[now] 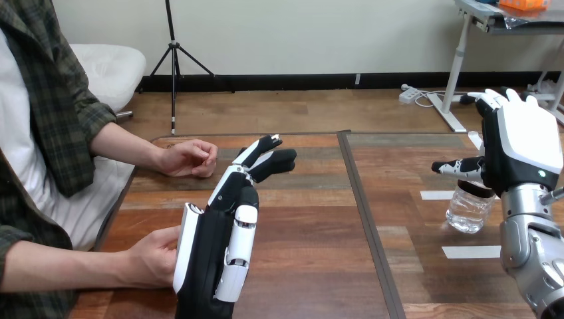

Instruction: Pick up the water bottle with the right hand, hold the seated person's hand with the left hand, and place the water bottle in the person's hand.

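Right hand (525,143) hovered open above the bottle (469,211); left hand (209,256), fingers straight, holding nothing, stood beside the person's lower hand (154,256)

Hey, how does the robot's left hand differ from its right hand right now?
The left hand lies low over the table, edge-on, fingers stretched forward; the right hand is raised, its white back towards the camera. The left hand is beside the person's hand at the view's bottom left; the right hand is over the water bottle. Both are open and hold nothing.
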